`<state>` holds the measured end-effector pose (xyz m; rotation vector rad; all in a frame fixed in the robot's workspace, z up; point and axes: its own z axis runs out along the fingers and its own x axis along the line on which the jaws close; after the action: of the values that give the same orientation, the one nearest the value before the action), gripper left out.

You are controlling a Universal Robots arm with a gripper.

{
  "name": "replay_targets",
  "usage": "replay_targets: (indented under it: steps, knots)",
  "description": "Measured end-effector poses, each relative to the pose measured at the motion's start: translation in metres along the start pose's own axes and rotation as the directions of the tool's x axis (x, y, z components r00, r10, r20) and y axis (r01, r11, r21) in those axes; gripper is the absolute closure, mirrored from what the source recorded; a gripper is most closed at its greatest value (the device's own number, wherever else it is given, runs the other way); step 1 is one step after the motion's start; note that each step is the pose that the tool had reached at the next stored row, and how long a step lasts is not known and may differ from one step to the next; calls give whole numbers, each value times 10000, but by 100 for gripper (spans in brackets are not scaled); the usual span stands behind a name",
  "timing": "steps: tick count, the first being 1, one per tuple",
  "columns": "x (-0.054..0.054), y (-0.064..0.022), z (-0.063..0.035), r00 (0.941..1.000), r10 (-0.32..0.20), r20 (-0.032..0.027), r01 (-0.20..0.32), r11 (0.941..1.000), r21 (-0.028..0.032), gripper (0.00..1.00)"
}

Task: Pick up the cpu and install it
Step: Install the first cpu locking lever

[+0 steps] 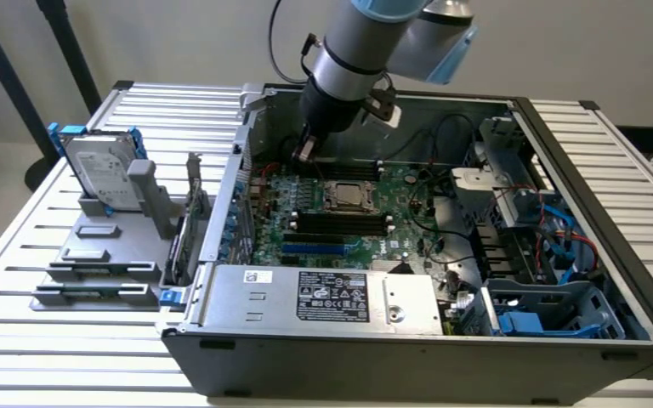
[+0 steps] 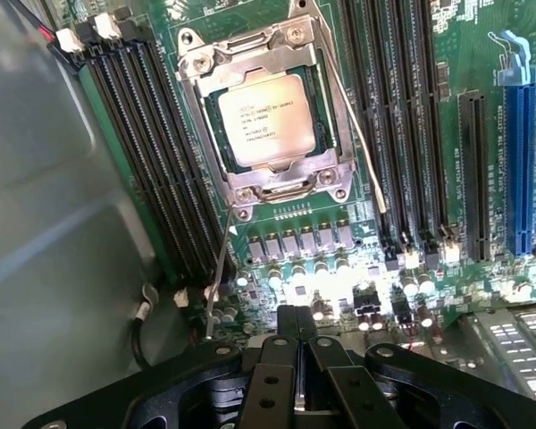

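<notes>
Hovering inside the open computer case (image 1: 417, 357), my claw (image 2: 295, 315) is pinched fully together with nothing between its fingers. It hangs over the far edge of the motherboard (image 1: 406, 191), above a row of small capacitors (image 2: 297, 275), near the cpu (image 2: 268, 121) but not touching it. The cpu lies flat in its socket near the middle of the board, its silver top with printed text facing up, ringed by a metal retention frame (image 2: 192, 76). Black memory slots (image 2: 152, 152) run along both sides of the socket, with a blue expansion slot (image 2: 521, 161) further off. A silver power supply (image 1: 326, 296) with a black label sits at the case's near edge. On the exterior view's left, outside the case, a hard drive (image 1: 99, 170) in a blue bracket stands upright on a grey stand (image 1: 99, 255) on the slatted worktop (image 1: 77, 357)
</notes>
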<state>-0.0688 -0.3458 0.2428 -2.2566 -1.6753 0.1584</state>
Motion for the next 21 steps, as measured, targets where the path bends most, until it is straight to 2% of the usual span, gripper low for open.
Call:
replay_targets:
  steps: [2, 4, 5, 6, 8, 14, 21]
  knots:
    - [-1, -4, 0, 9999, 72, -140, -72, 10000, 15, 89]
    - [-2, -9, -1, 9994, 119, -313, -118, 9999, 41, 89]
    - [-3, -14, -1, 9989, 154, -449, -152, 9999, 62, 89]
    - [-5, -17, -2, 9983, 185, -553, -181, 9998, 79, 89]
    - [-5, -21, -2, 9972, 259, -696, -253, 9996, 94, 89]
    - [-10, -46, -9, 9930, 732, -926, -728, 9973, 71, 89]
    - [-26, -96, 0, 9858, 1243, -1128, -1246, 9922, 39, 89]
